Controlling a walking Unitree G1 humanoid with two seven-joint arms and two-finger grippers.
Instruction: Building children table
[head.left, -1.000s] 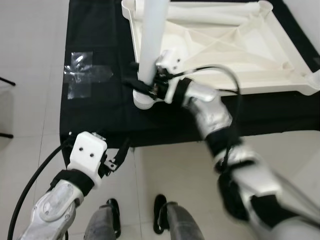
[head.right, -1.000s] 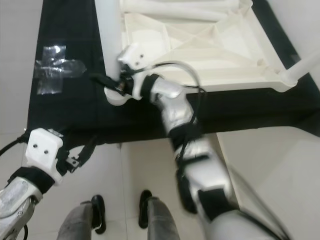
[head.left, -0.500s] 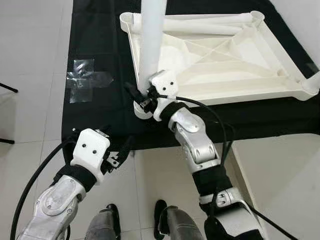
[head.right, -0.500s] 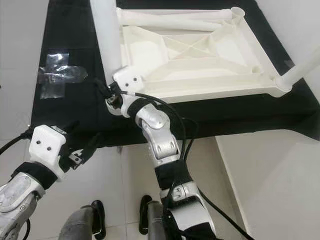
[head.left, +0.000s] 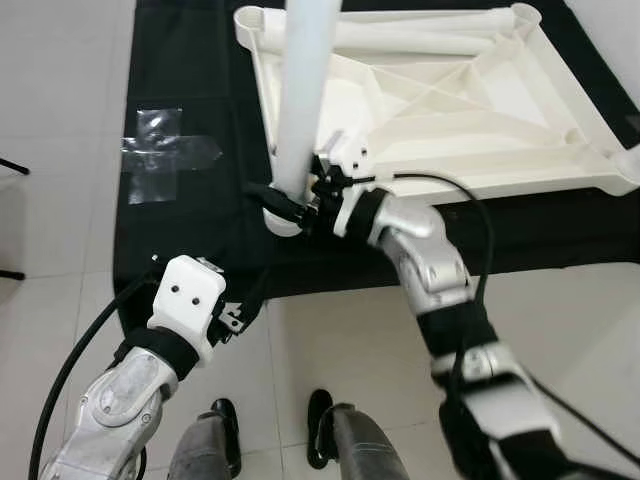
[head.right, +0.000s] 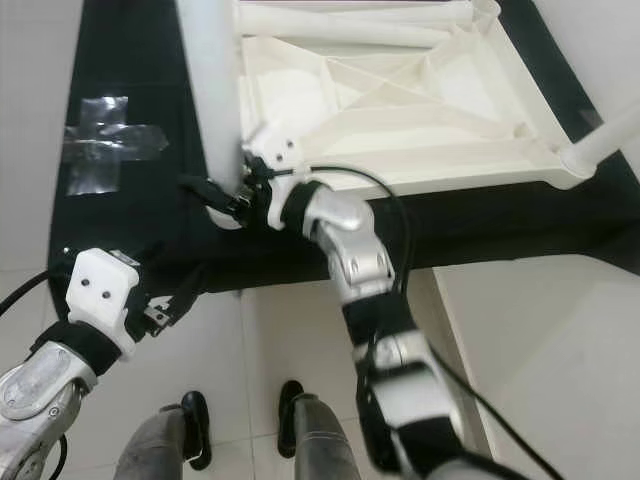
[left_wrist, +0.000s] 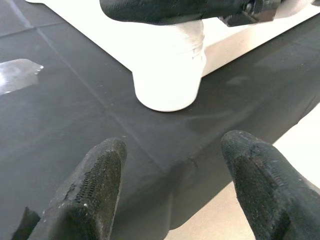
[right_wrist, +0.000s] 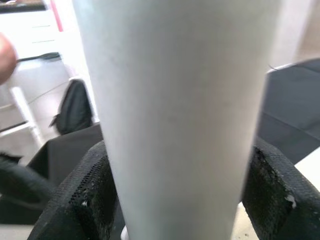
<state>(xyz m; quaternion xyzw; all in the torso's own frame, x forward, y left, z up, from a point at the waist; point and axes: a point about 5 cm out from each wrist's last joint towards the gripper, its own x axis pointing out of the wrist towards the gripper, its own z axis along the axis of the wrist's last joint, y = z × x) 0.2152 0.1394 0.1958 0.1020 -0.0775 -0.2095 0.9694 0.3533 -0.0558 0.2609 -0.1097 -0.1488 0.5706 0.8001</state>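
A white plastic tabletop (head.left: 480, 110) lies upside down on a black mat (head.left: 200, 230). At its near left corner a white table leg (head.left: 305, 90) stands upright in the corner socket (left_wrist: 170, 75). My right gripper (head.left: 285, 205) is shut on this leg just above the socket, with a black finger (right_wrist: 80, 195) on each side of the leg (right_wrist: 175, 115). My left gripper (left_wrist: 175, 175) is open and holds nothing. It hovers low over the mat's near edge, a short way in front of the socket (head.left: 245, 300).
A second white leg (head.left: 420, 42) lies inside the tabletop along its far rim. Another leg (head.right: 600, 140) stands up at the near right corner. Clear tape (head.left: 160, 165) is stuck on the mat at the left. My feet (head.left: 320, 430) stand on pale floor tiles.
The right arm's elbow has swung out to the right while its gripper has stayed on the leg. The left gripper has hardly moved. The camera has shifted slightly.
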